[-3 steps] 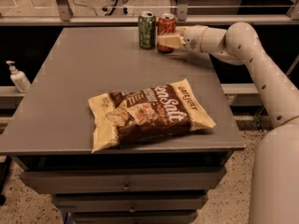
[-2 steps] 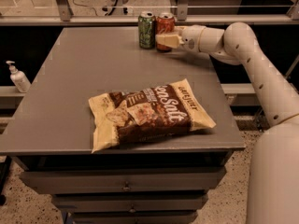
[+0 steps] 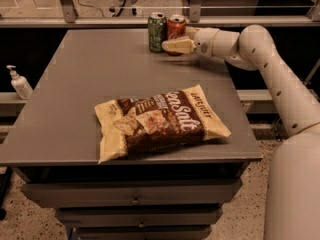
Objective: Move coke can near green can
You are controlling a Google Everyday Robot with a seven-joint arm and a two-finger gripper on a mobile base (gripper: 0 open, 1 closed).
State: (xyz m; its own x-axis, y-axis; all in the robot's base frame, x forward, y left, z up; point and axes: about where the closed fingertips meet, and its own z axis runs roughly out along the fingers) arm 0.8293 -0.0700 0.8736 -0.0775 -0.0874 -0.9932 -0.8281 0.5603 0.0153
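The red coke can stands upright at the far edge of the grey table, right beside the dark green can, almost touching it. My gripper reaches in from the right and is open around the coke can's lower part. Its near finger lies across the front of the can, and the far finger is hidden behind it. The green can stands free just left of the gripper's tip.
A large brown and cream chip bag lies flat near the table's front edge. A white pump bottle stands on a ledge to the left, off the table. A rail runs behind the cans. Drawers sit below the tabletop.
The gripper and the coke can have shifted slightly left, closer to the green can. The green can and the chip bag have not moved.
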